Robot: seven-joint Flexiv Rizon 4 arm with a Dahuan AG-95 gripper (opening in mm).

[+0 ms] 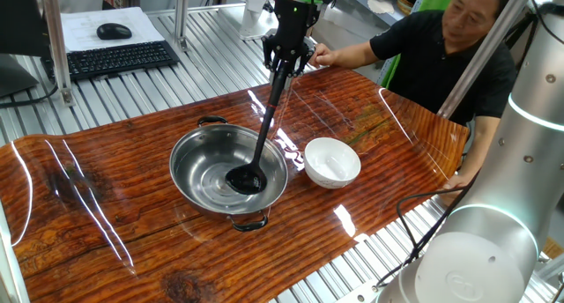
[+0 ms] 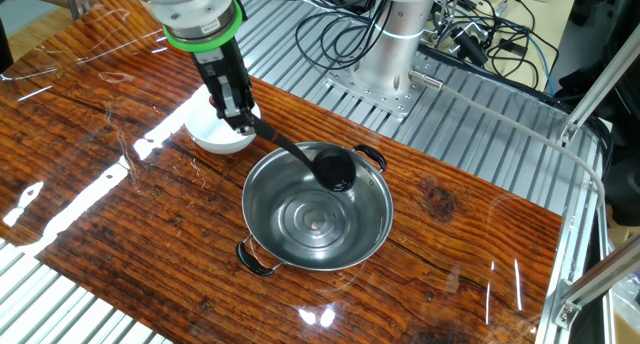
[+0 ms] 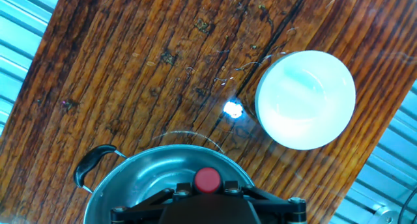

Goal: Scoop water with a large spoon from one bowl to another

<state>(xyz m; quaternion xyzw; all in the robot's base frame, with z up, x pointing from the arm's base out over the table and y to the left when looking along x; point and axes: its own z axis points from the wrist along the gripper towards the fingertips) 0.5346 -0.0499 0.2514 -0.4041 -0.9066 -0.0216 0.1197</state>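
The wide steel bowl [image 1: 227, 171] sits mid-table; it also shows in the other fixed view [image 2: 316, 209] and at the bottom of the hand view [image 3: 150, 178]. My gripper [image 1: 287, 63] is shut on the top of the black ladle's handle [image 1: 269, 120] and holds it tilted. The ladle's cup [image 1: 244, 181] is down inside the steel bowl, near its wall in the other fixed view [image 2: 334, 169]. The small white bowl [image 1: 331, 161] stands just right of the steel bowl, also in the hand view [image 3: 305, 99]. Water is hard to make out.
A person [image 1: 441, 48] sits at the table's far right edge with a hand at the table's edge. A keyboard [image 1: 119, 58] and mouse lie beyond the far edge. Cables and the arm's base [image 2: 390, 44] lie off the table.
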